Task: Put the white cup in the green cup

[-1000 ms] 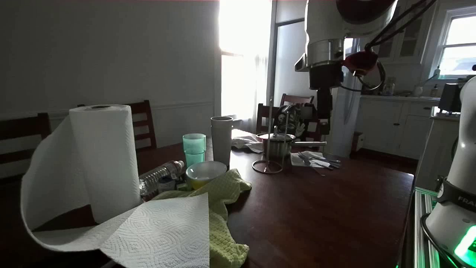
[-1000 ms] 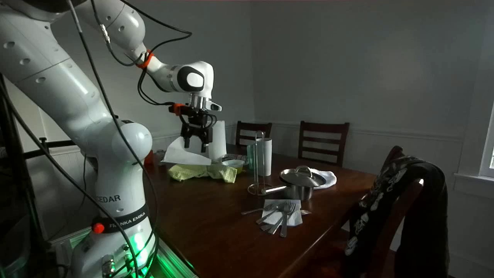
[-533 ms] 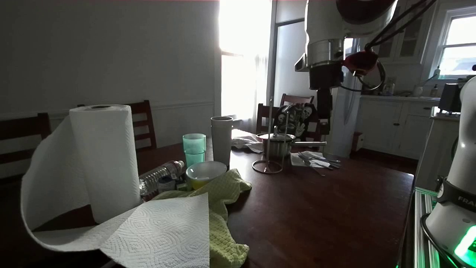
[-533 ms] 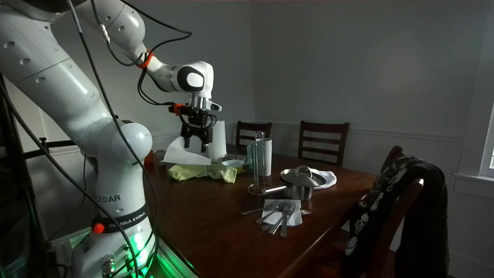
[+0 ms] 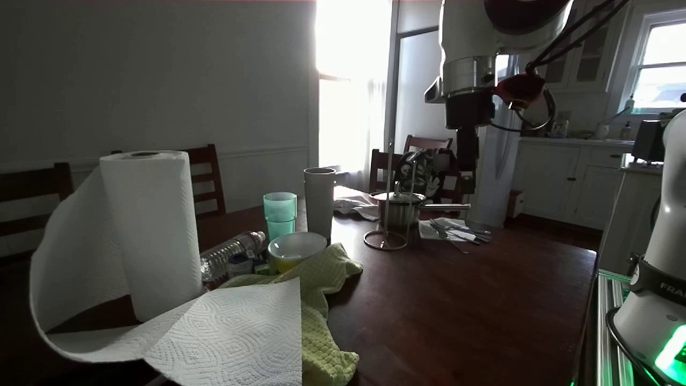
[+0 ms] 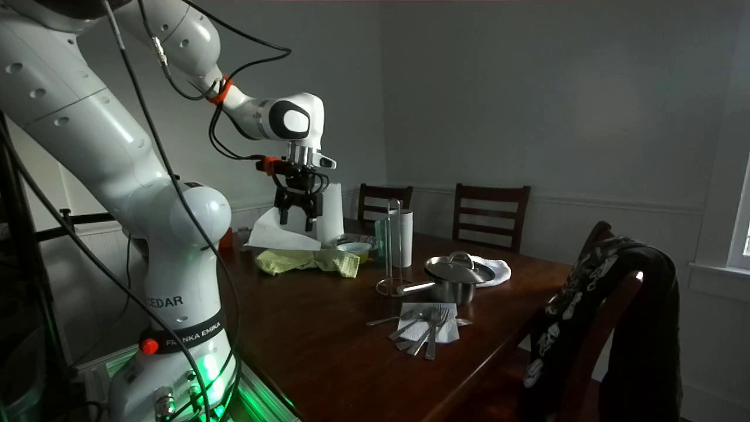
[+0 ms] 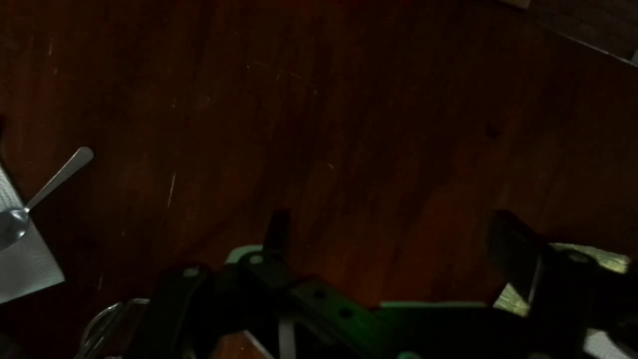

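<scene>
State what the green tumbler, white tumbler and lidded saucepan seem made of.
Green tumbler: translucent plastic or perhaps glass; light shows through. White tumbler: matte, perhaps plastic or ceramic; opaque, without sharp highlights. Lidded saucepan: polished metal, probably steel; silvery glints.

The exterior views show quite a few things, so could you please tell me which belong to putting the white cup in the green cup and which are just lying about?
Belong to the job:
white cup, upright
green cup, upright beside it
tool, open

Just lying about:
paper towel roll
bottle
bowl
yellow-green cloth
wire stand
lidded pot
cutlery
</scene>
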